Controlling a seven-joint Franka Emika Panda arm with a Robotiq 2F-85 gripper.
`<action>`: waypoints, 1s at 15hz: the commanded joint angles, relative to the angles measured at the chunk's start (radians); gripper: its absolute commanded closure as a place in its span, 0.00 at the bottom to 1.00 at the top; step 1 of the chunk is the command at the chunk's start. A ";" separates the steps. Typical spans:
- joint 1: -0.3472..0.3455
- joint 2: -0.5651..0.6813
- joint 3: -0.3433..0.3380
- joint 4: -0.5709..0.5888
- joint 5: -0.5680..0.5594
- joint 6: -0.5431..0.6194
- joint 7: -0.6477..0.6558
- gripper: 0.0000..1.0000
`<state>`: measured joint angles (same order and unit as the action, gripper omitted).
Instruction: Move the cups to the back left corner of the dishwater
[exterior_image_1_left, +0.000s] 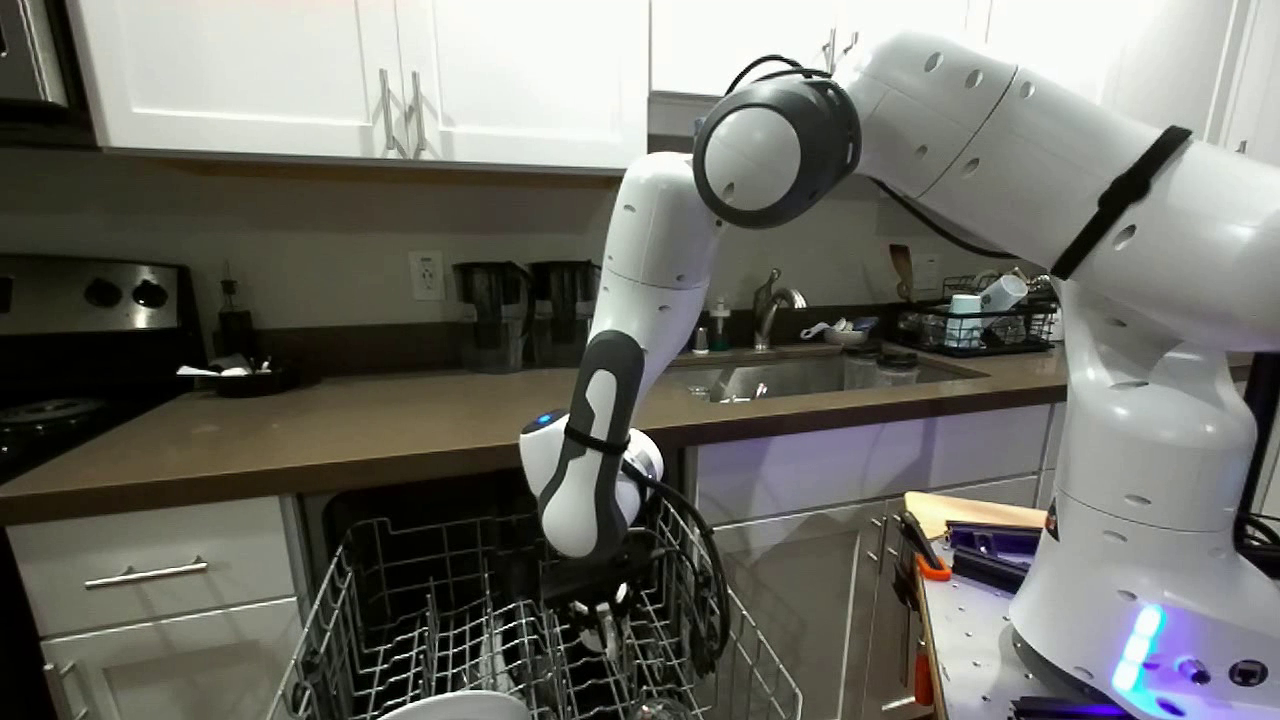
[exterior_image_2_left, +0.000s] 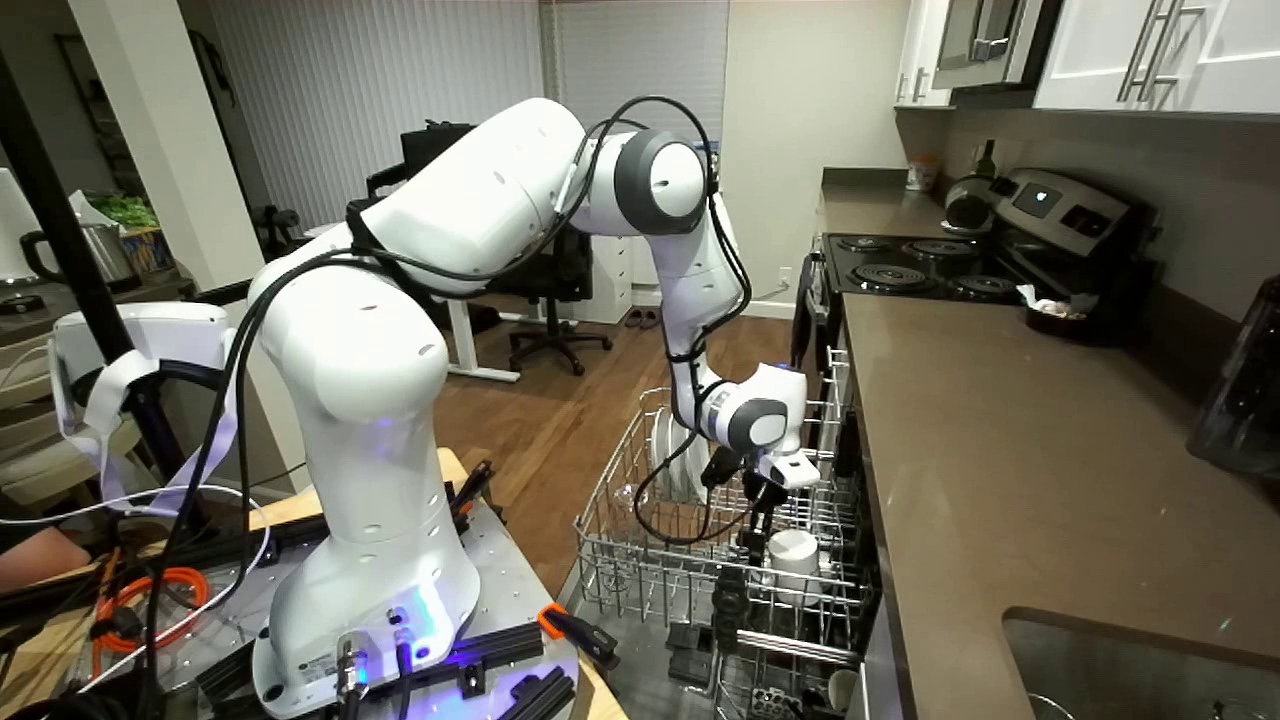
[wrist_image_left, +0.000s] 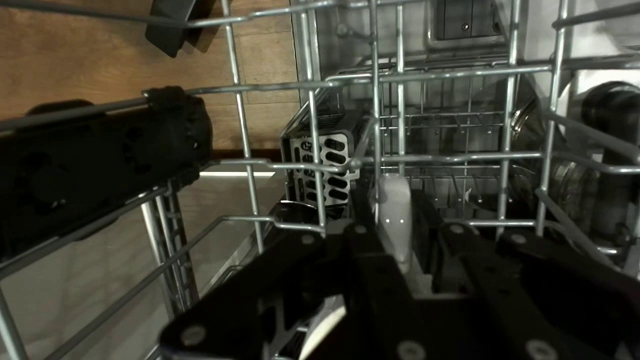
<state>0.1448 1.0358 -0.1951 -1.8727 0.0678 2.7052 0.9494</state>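
Arching in front of white cupboards (exterior_image_1_left: 260, 80) and a brown counter (exterior_image_1_left: 380, 430), as a white robot arm (exterior_image_1_left: 940, 130). Leaning over a dishwasher (exterior_image_1_left: 430, 505) beneath that counter, and hanging down inside its upper wire rack (exterior_image_1_left: 430, 640). Standing on edge there, on the side away from the counter, as white plates (exterior_image_2_left: 665, 450). Pointing down into the rack, as a black gripper (wrist_image_left: 394, 212). Appearing inside the rack in an exterior view, just beside the gripper and on its counter side, as a white cup (exterior_image_2_left: 795, 555). Straddling, with the gripper's 2 fingers (wrist_image_left: 362, 232) in the wrist view, the cup's pale handle (wrist_image_left: 395, 200).
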 joint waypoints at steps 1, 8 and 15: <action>-0.008 0.009 -0.009 0.018 0.023 -0.011 -0.021 0.68; -0.012 0.006 -0.010 0.020 0.023 -0.009 -0.023 0.90; 0.029 -0.028 -0.034 -0.011 0.013 -0.019 0.001 0.90</action>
<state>0.1482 1.0368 -0.2011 -1.8693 0.0689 2.7048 0.9513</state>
